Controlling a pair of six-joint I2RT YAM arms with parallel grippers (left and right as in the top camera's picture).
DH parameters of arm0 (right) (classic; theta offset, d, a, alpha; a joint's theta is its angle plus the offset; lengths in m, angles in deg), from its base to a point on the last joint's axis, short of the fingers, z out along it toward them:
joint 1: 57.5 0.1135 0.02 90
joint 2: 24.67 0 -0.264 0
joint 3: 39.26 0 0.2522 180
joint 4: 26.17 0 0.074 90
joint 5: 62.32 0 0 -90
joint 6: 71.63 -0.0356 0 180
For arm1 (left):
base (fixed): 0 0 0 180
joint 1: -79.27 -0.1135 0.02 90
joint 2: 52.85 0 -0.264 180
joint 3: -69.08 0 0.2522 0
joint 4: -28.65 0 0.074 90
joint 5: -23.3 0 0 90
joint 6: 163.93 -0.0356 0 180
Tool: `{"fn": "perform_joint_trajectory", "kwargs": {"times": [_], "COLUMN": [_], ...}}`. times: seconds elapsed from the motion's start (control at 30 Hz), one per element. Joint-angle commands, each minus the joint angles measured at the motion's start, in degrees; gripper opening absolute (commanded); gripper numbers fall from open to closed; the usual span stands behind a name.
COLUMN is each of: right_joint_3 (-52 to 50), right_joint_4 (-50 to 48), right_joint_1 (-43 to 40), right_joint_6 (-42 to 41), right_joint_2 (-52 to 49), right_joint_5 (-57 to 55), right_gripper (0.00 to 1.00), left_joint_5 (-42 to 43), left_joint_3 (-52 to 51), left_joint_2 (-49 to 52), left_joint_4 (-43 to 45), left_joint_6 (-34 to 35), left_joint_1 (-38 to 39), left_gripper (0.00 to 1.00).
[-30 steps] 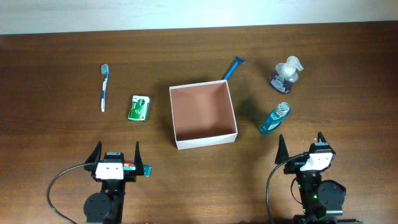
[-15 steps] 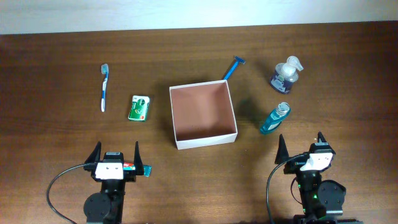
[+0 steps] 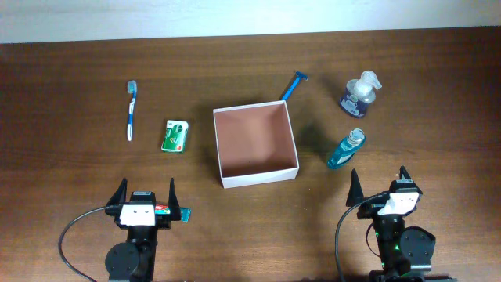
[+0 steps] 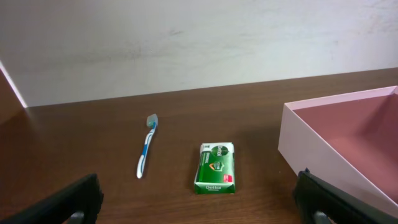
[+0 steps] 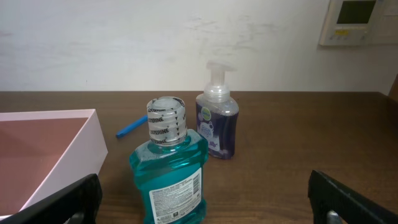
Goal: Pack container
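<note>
The container (image 3: 256,146), a square white box with a reddish-brown inside, sits empty at mid-table; its wall shows in the left wrist view (image 4: 323,158) and the right wrist view (image 5: 59,155). A blue-white toothbrush (image 3: 131,110) (image 4: 146,152) and a green soap box (image 3: 176,135) (image 4: 215,167) lie to its left. A blue razor (image 3: 294,84), a purple pump bottle (image 3: 359,92) (image 5: 217,118) and a teal mouthwash bottle (image 3: 346,149) (image 5: 168,168) are to its right. My left gripper (image 3: 146,193) (image 4: 198,208) and right gripper (image 3: 378,182) (image 5: 205,202) are open and empty near the front edge.
A small teal and red item (image 3: 174,211) lies beneath the left gripper. A pale wall runs behind the table's far edge. A wall panel (image 5: 356,22) shows at the upper right in the right wrist view.
</note>
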Motion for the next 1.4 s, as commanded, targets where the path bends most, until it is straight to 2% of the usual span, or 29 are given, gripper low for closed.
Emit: {"fn": "perform_joint_trajectory", "kwargs": {"times": [0.0, 1.23, 1.37], "right_joint_3": [-0.3, -0.3, -0.3], "right_joint_4": [0.4, 0.3, -0.3], "right_joint_1": [0.3, 0.3, 0.3], "right_joint_6": [-0.6, -0.7, -9.1], "right_joint_2": [0.0, 0.0, 0.0], "right_joint_5": [-1.0, 0.3, 6.1], "right_gripper": [0.98, 0.98, 0.98], "left_joint_5": [-0.9, -0.9, -0.9], "left_joint_3": [0.0, 0.0, 0.0], "left_joint_2": [0.0, 0.0, 0.0], "left_joint_4": [-0.4, -0.4, -0.4], "left_joint_6": [-1.1, -1.1, -1.2], "left_joint_1": [0.2, 0.2, 0.2], "left_gripper": [0.99, 1.0, 1.0]}}
